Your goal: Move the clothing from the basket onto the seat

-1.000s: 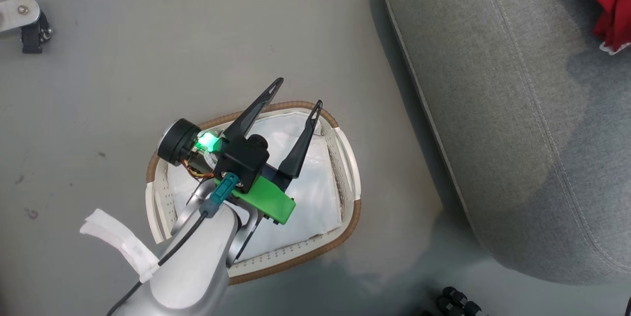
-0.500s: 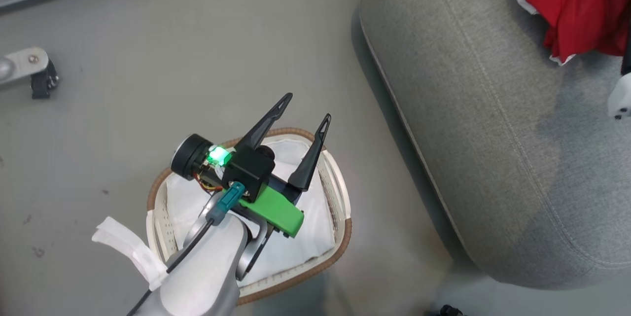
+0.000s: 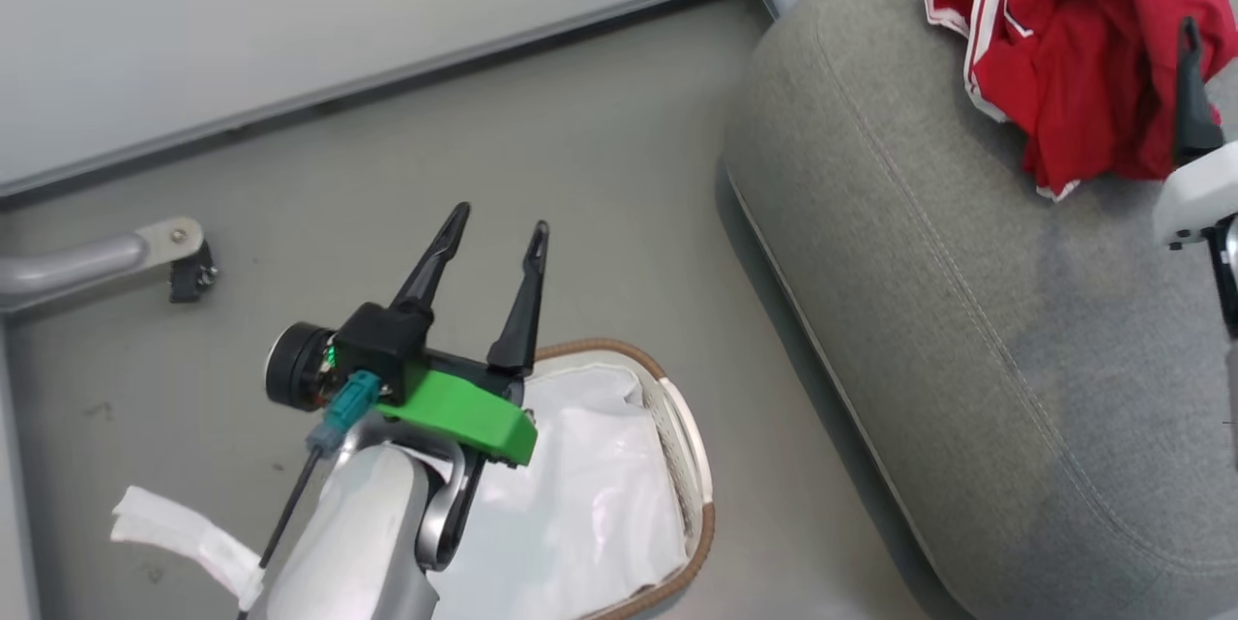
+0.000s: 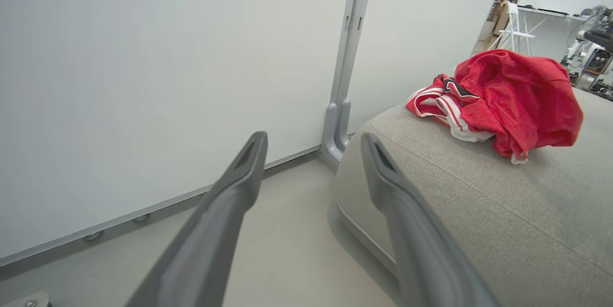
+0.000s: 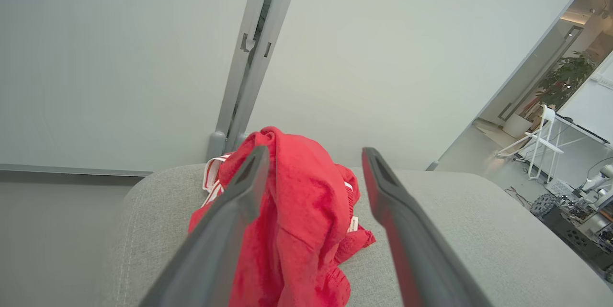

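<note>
Red clothing (image 3: 1083, 69) on grey seat (image 3: 967, 310), small pale tag (image 5: 353, 224) illegible

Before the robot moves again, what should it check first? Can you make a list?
1. Clothing lying on the seat: ok.
2. Right gripper open: ok.
3. Right gripper clear of the clothing: ok, red fabric sits below its jaws.
4. Left gripper open and holding nothing: ok.
5. Basket emptied: cannot tell. The white liner shows, but the left arm hides part.
</note>
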`<state>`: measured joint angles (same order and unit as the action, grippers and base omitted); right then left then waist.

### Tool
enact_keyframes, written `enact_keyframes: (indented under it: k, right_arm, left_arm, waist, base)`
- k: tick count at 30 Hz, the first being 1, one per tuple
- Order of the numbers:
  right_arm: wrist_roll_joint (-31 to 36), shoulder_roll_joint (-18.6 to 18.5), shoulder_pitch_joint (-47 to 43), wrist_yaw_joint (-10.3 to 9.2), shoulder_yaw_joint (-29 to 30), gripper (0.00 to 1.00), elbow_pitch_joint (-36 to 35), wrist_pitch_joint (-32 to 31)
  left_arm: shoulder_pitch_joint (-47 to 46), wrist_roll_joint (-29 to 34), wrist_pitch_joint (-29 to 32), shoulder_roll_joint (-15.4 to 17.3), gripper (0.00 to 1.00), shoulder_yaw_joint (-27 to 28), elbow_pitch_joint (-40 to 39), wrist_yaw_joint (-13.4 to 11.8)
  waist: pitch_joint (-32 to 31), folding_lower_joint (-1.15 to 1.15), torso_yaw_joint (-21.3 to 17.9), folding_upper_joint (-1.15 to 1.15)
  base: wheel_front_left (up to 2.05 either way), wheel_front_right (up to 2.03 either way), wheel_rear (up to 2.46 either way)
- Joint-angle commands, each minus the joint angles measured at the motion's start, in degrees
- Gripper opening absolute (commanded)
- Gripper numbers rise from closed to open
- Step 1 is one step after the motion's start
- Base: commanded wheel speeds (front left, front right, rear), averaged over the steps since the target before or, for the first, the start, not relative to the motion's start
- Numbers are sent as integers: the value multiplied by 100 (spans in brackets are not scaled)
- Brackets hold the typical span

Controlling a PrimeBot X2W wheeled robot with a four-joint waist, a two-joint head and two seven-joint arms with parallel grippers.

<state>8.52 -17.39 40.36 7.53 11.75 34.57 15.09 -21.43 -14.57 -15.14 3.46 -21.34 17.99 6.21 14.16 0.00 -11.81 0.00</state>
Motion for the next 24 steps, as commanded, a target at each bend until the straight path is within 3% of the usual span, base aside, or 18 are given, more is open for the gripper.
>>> enact_keyframes:
  k: [1,15,24]
  right_arm:
    - [-52,52,-7,-8,-78,100,24,11]
    - [-445,1160,-1086,-8,-635,100,-496,11]
    - [-585,1439,-2124,-8,-818,100,-1019,11]
  left_arm:
    - [175,-78,0,2,100,153,6,-38]
    - [1045,-241,2,-50,100,1401,156,-264]
    - [1696,-392,2,-53,100,1685,-16,-337]
  waist:
    - [-504,0,395,0]
    - [-1037,0,1213,0]
    - [-1236,0,1428,0]
  base:
    - [0,0,0]
    - [0,0,0]
    - [0,0,0]
